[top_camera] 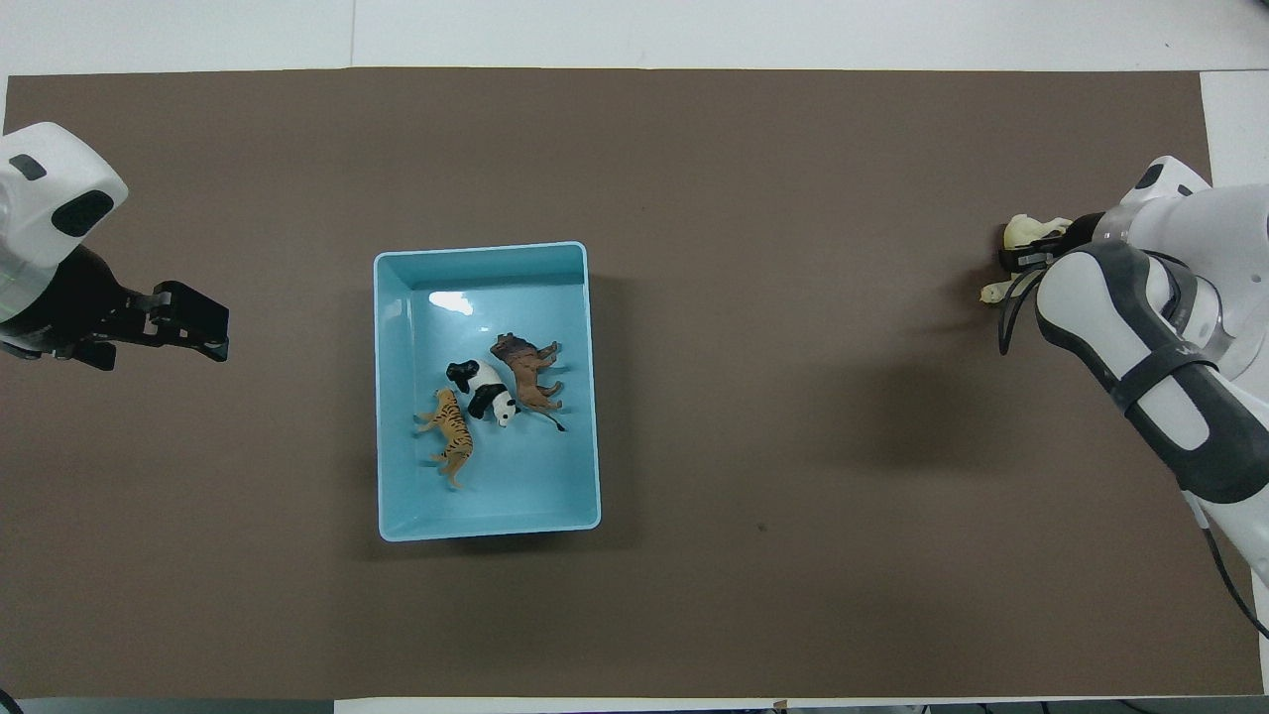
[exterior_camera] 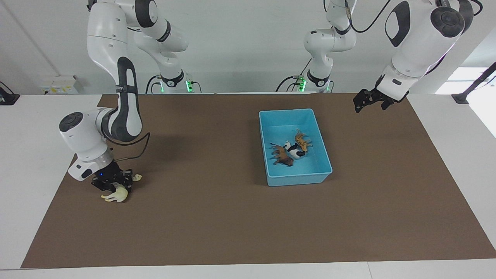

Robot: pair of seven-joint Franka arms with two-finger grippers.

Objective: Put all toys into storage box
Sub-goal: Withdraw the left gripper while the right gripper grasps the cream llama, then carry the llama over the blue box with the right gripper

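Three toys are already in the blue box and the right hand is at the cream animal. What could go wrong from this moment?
1. The right hand is down on the cream toy, whose head and legs stick out; the grip could be off-centre, so it may slip.
2. The storage box stands toward the left arm's end, so the carry is long.
3. The tiger, panda and brown toy crowd the middle; the last may land on them.

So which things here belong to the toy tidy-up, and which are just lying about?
Part of the job:
- cream figurine, under the right gripper
- tiger, panda, brown figurine, in the storage box

Just there:
- brown mat
- left gripper, waiting
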